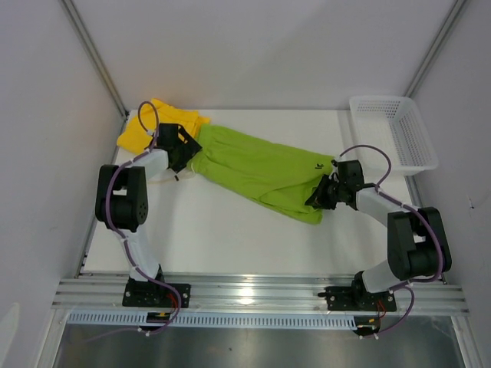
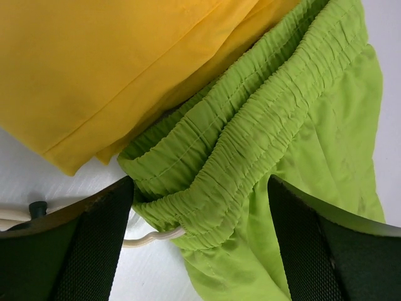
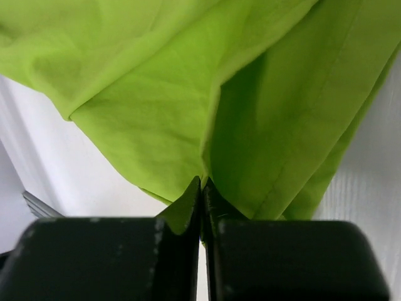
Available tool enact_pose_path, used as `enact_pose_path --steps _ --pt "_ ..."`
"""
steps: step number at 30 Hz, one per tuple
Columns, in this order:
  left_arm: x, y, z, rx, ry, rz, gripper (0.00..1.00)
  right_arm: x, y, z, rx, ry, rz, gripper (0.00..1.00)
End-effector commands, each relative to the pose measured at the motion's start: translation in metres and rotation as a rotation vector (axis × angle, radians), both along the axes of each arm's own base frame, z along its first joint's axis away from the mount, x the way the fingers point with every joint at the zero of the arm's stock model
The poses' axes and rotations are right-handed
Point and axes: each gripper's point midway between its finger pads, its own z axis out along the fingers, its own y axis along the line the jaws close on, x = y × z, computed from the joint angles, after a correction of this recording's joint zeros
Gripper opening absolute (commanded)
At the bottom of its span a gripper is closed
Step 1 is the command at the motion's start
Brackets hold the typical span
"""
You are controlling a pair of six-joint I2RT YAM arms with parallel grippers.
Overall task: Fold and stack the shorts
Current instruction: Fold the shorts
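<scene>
Lime green shorts [image 1: 261, 172] spread slantwise across the middle of the white worktop [image 1: 230, 238]. Elastic waistband [image 2: 269, 119] at the far-left end, leg hems at the near-right end, small dark logo [image 1: 318, 164] close to the right edge. Fabric mostly flat, softly creased, doubled in layers along the near hem. White drawstring [image 2: 153, 237] looping out from under the gathered waistband onto the bare surface.

Yellow shorts [image 1: 157, 123] bunched in the far-left corner, touching the green waistband. Seen from the left wrist, a yellow edge apparently lying over the far part of that waistband.

Left gripper [image 1: 182, 156] poised over the waistband end, jaws spread wide. In the wrist view, dark fingers [image 2: 100, 244] standing on either side of the waistband corner, green elastic between them, no pinch on the cloth visible.

Right gripper [image 1: 320, 197] at the leg end, jaws pressed nearly together on a fold of the green fabric. Seen from the right wrist, cloth rising out of the thin slit between the two black fingers and fanning away above them. Impossible to tell whether that end is raised off the surface.

White mesh basket [image 1: 420, 149] at the far-right edge of the worktop, well apart from both pairs. Both arms bent inward from bases on the near rail.
</scene>
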Motion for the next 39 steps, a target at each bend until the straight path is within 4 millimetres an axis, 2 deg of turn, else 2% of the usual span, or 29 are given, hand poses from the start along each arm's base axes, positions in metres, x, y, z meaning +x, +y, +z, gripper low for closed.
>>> enact_pose_path --steps 1,2,6,8,9,13,17,18,21,22,25,26,29,31,32,33,35,39 --pt "0.012 -0.010 0.010 -0.001 -0.067 -0.036 0.88 -0.003 0.007 0.014 0.032 -0.046 0.022 0.00" --pt "0.006 -0.009 0.004 -0.001 -0.054 -0.033 0.87 -0.005 0.007 0.016 0.031 -0.049 0.019 0.00" --pt "-0.006 -0.008 0.004 -0.008 -0.069 -0.026 0.86 -0.008 0.003 0.020 0.009 -0.058 -0.003 0.00" --pt "-0.008 -0.009 0.011 -0.010 -0.095 -0.027 0.87 -0.007 -0.002 0.020 -0.001 -0.051 -0.018 0.00" --pt "-0.015 -0.010 0.006 -0.014 -0.080 -0.034 0.86 -0.006 -0.006 0.020 -0.001 -0.048 -0.032 0.00" --pt "-0.020 -0.019 0.013 -0.010 -0.123 -0.058 0.86 -0.013 -0.012 0.021 0.011 -0.040 -0.048 0.00" --pt "-0.027 -0.031 0.007 -0.005 -0.133 -0.069 0.81 -0.017 -0.014 0.030 0.015 -0.069 -0.057 0.00" --pt "-0.027 -0.032 0.001 -0.001 -0.121 -0.066 0.79 -0.018 -0.013 0.034 0.019 -0.077 -0.056 0.00" --pt "-0.027 -0.039 -0.007 -0.015 -0.110 -0.069 0.67 -0.021 -0.011 0.037 0.023 -0.080 -0.048 0.00" --pt "-0.027 -0.036 -0.011 -0.013 -0.103 -0.045 0.58 -0.022 -0.010 0.038 0.027 -0.079 -0.046 0.00" --pt "-0.028 -0.032 -0.018 -0.001 -0.108 0.015 0.40 -0.028 -0.009 0.037 0.033 -0.076 -0.051 0.00" --pt "-0.027 -0.032 -0.016 -0.003 -0.114 0.028 0.24 -0.030 -0.009 0.036 0.033 -0.070 -0.058 0.00" --pt "-0.026 -0.026 -0.017 -0.002 -0.101 0.086 0.00 -0.041 -0.012 0.032 0.033 -0.050 -0.082 0.00" --pt "-0.026 -0.024 -0.020 0.000 -0.078 0.102 0.00 -0.054 -0.013 0.025 0.034 -0.026 -0.095 0.00" --pt "-0.027 -0.023 -0.027 0.007 -0.051 0.109 0.00 -0.058 -0.013 0.030 0.044 -0.042 -0.099 0.00" --pt "-0.022 -0.022 -0.022 0.016 -0.045 0.118 0.00 -0.069 -0.010 0.025 0.052 -0.016 -0.101 0.00" --pt "-0.015 -0.020 -0.021 0.024 -0.045 0.136 0.00 -0.080 -0.007 0.028 0.060 -0.025 -0.093 0.00" --pt "-0.011 -0.019 -0.021 0.028 -0.042 0.154 0.00 -0.104 0.004 0.022 0.054 0.011 -0.048 0.00"
